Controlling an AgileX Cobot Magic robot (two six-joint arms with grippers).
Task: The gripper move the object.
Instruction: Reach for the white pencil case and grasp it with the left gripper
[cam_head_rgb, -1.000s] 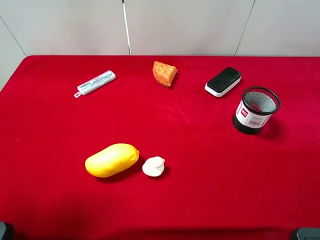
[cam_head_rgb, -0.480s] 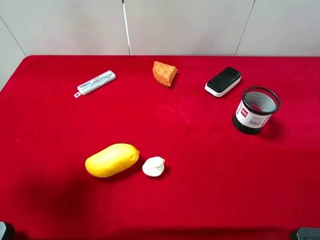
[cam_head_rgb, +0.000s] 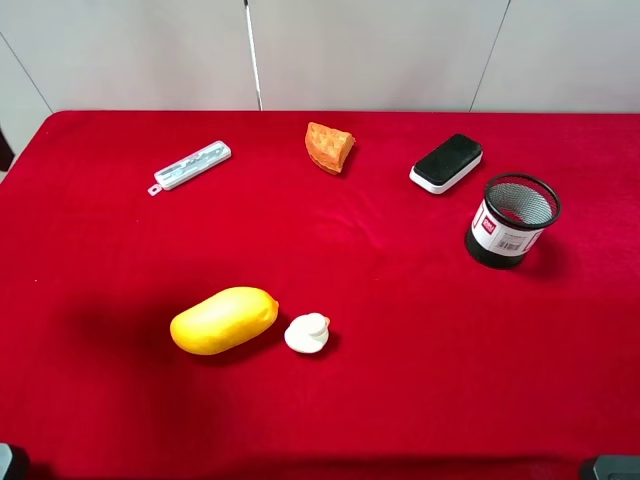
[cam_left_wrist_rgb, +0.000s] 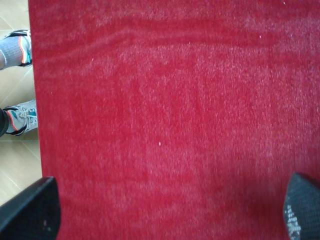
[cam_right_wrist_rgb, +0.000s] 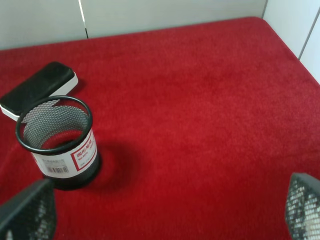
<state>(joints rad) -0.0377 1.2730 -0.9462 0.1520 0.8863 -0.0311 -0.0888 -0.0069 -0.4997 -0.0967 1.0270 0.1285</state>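
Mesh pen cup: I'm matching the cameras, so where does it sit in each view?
Exterior high: mesh pen cup stands at the right.
Left wrist: not in it.
Right wrist: mesh pen cup upright, near the camera.
Shared landmark: the black-and-white eraser beside it.

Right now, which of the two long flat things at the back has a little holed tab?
The translucent white-grey case at back left, tab on its nearer end. The eraser block at back right is black-topped and tabless.
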